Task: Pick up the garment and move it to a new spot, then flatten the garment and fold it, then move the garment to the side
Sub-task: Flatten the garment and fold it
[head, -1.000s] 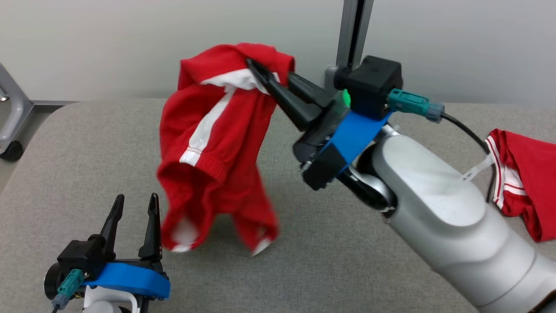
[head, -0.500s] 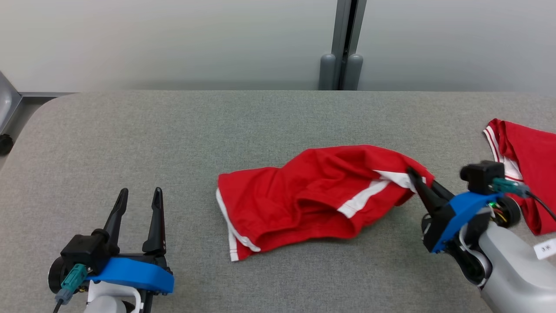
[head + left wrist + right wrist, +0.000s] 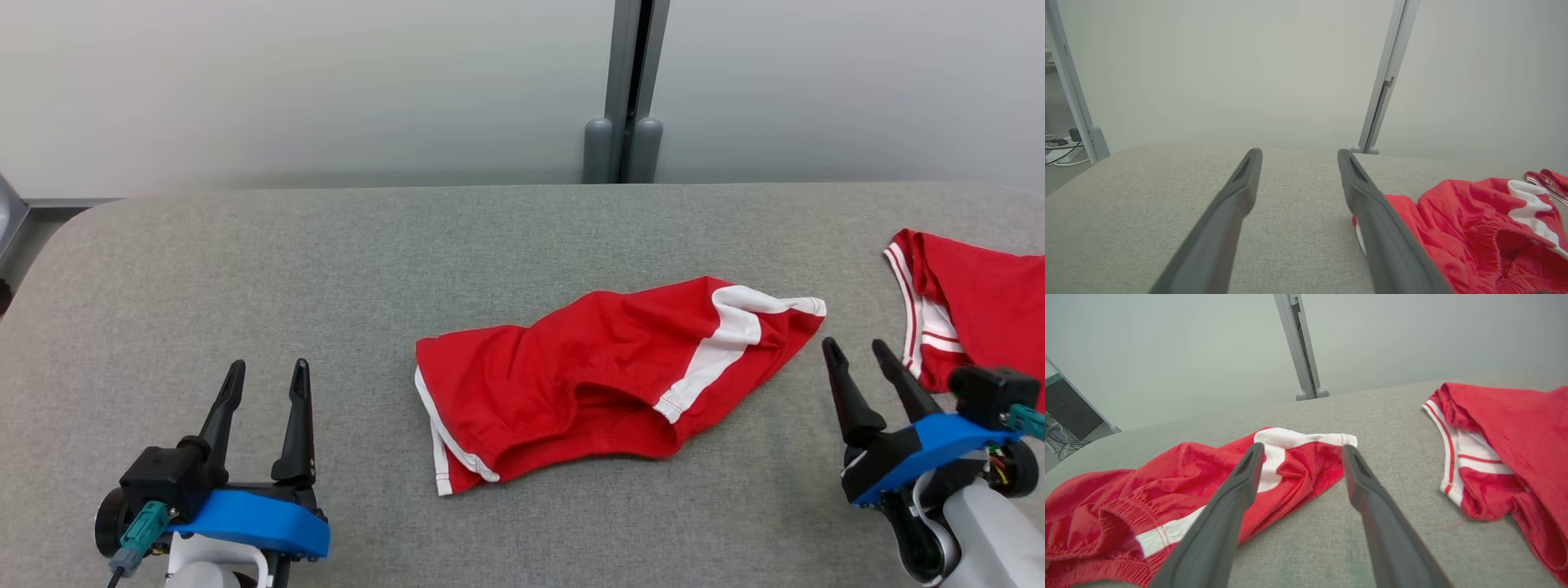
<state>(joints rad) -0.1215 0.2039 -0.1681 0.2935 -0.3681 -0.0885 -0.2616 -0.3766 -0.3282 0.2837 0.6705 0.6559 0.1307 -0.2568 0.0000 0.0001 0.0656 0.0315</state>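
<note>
Red shorts point(image 3: 588, 367) lie crumpled mid grey table point(image 3: 326, 269), white stripe at right end. Right gripper point(image 3: 854, 344) just beside that end, fingers apart, empty. Left gripper point(image 3: 269, 366) well apart at left, fingers apart, empty. Second red garment point(image 3: 980, 302) at table's right edge.
</note>
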